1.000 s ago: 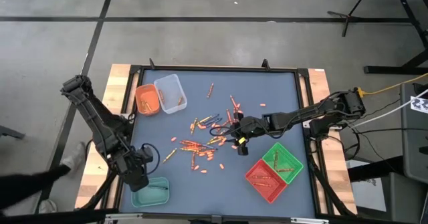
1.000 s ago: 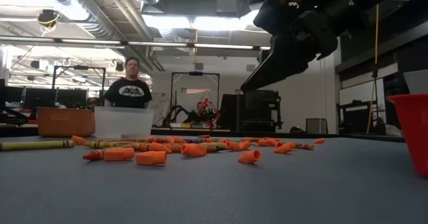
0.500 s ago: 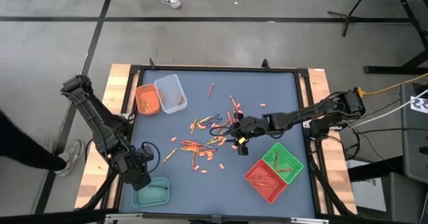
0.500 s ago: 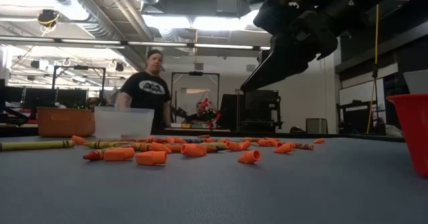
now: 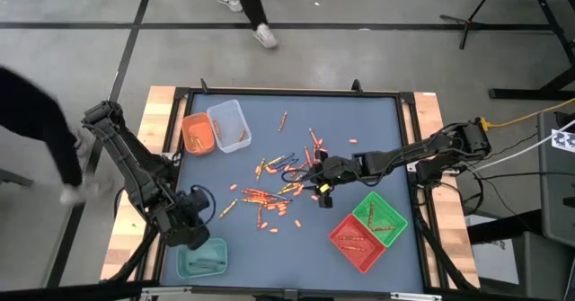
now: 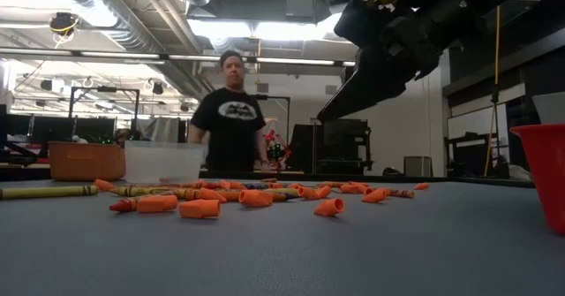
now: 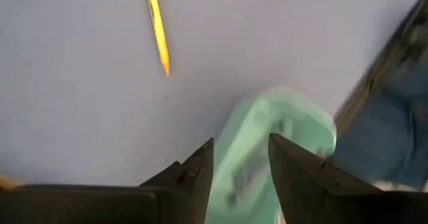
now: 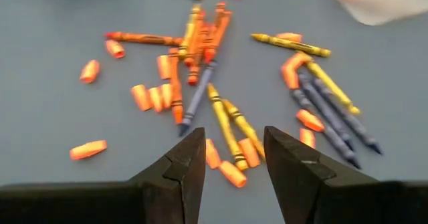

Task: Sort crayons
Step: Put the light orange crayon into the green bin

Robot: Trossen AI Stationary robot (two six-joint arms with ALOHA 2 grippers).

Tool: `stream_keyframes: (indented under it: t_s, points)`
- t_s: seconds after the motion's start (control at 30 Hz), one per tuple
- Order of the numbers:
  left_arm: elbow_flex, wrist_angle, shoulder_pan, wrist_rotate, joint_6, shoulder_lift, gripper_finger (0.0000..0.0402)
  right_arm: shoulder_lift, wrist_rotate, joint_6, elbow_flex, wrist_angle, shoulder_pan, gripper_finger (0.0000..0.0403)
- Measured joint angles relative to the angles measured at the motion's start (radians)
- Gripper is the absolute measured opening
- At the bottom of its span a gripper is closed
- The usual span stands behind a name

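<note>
Many small crayons (image 5: 269, 196), mostly orange with some yellow and blue, lie scattered on the grey table's middle; they also show in the low view (image 6: 203, 203) and the right wrist view (image 8: 200, 83). My right gripper (image 5: 324, 191) hangs open and empty above the pile's right part (image 8: 234, 157). My left gripper (image 5: 194, 240) is open at the near left, over the far end of the teal tray (image 5: 203, 263), which shows between its fingers in the left wrist view (image 7: 267, 144). A yellow crayon (image 7: 157, 27) lies beyond it.
An orange tray (image 5: 198, 135) and a clear tray (image 5: 229, 124) stand at the far left. A green tray (image 5: 379, 213) and a red tray (image 5: 358, 240) stand at the near right. A person (image 6: 231, 110) walks behind the table's far edge.
My left gripper has shifted a little toward the table's right over the teal tray. The person beyond the far edge has walked toward the right. My right arm has kept still.
</note>
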Motion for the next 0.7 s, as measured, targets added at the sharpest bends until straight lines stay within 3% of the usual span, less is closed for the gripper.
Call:
stream_keyframes:
  t_s: [0.2, 0.33, 0.5, 0.7]
  points:
    - [0.0, 0.0, 0.005, -0.313, 0.085, 0.0, 0.0129, 0.0, 0.169, 0.111, 0.0, -0.025, 0.0, 0.015]
    - [0.0, 0.001, 0.026, -0.431, 0.212, 0.0, 0.0129, 0.0, 0.188, 0.187, 0.0, -0.103, 0.0, 0.015]
    - [0.0, 0.004, 0.082, -0.541, 0.343, 0.0, 0.0129, 0.0, 0.188, 0.302, 0.0, -0.242, 0.0, 0.015]
    - [0.0, 0.004, 0.17, -0.572, 0.463, 0.0, 0.0129, 0.0, 0.197, 0.42, 0.0, -0.4, 0.0, 0.015]
